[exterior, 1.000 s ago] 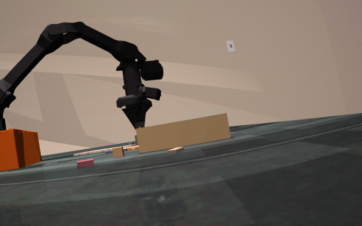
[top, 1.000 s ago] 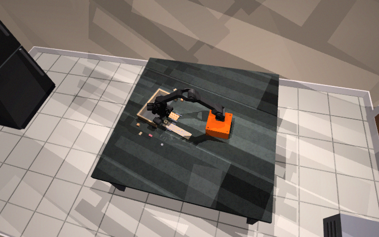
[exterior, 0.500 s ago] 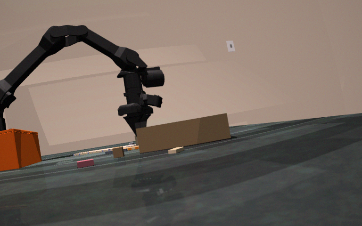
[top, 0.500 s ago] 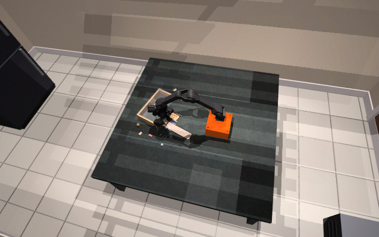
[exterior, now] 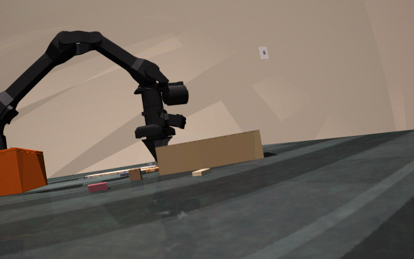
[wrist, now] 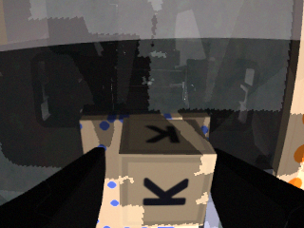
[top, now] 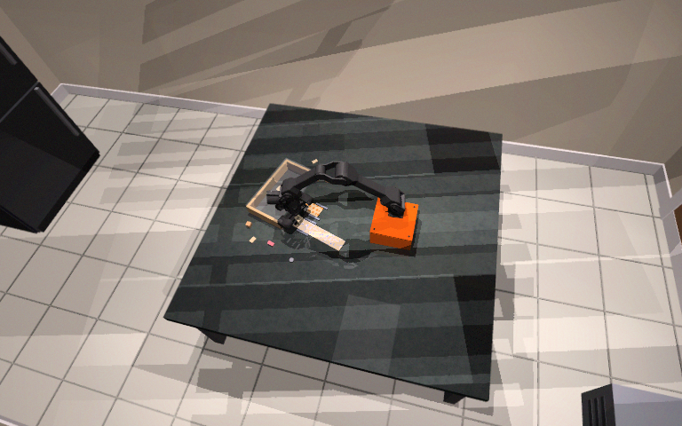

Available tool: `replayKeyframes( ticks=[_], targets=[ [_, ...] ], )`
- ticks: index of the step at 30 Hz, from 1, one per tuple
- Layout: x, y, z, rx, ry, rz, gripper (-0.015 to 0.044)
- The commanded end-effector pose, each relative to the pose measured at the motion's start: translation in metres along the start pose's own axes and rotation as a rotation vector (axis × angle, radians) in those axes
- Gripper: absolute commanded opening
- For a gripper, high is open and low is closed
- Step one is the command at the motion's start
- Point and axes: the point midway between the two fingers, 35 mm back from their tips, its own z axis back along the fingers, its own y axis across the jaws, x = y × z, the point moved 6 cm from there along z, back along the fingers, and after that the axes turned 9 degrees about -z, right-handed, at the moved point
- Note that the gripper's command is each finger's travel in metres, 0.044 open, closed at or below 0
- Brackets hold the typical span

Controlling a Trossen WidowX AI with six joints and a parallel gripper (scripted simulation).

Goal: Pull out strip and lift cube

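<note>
The labelled cube [wrist: 163, 185] is tan with a dark K and sits on the end of a cream strip [top: 327, 237] [wrist: 91, 137] with blue dots, lying on the table. My gripper [exterior: 156, 157] [wrist: 156, 159] is lowered around the cube, one finger on each side. The fingers are partly open. In the wrist view a narrow band of strip shows between the left finger and the cube; the right finger is at or very near the cube's edge. Another strip [top: 315, 209] [wrist: 295, 166] has orange dots and lies to the right in the wrist view. The arm hides the cube in the top view.
A low wooden tray [top: 264, 216] [exterior: 210, 155] stands right beside the gripper. Outside it lie a pink block [top: 270, 243] [exterior: 97, 186], a brown block [exterior: 135, 174], a cream block [exterior: 200, 171] and a small grey ball [top: 290, 259]. The orange base [top: 392, 225] [exterior: 30, 174] bears the arm.
</note>
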Motion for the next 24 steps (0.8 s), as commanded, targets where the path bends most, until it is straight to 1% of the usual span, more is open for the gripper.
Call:
replayKeyframes(
  ticks=[1, 8, 11, 12, 24],
  targets=[
    [0.0, 0.0, 0.001, 0.001, -0.001, 0.0, 0.0138],
    [0.0, 0.0, 0.001, 0.001, -0.001, 0.0, 0.0092],
    [0.0, 0.0, 0.001, 0.001, -0.001, 0.0, 0.0013],
    [-0.001, -0.001, 0.002, 0.001, -0.001, 0.0, 0.0],
    [-0.03, -0.026, 0.031, -0.005, 0.0, 0.0, 0.0]
  ],
)
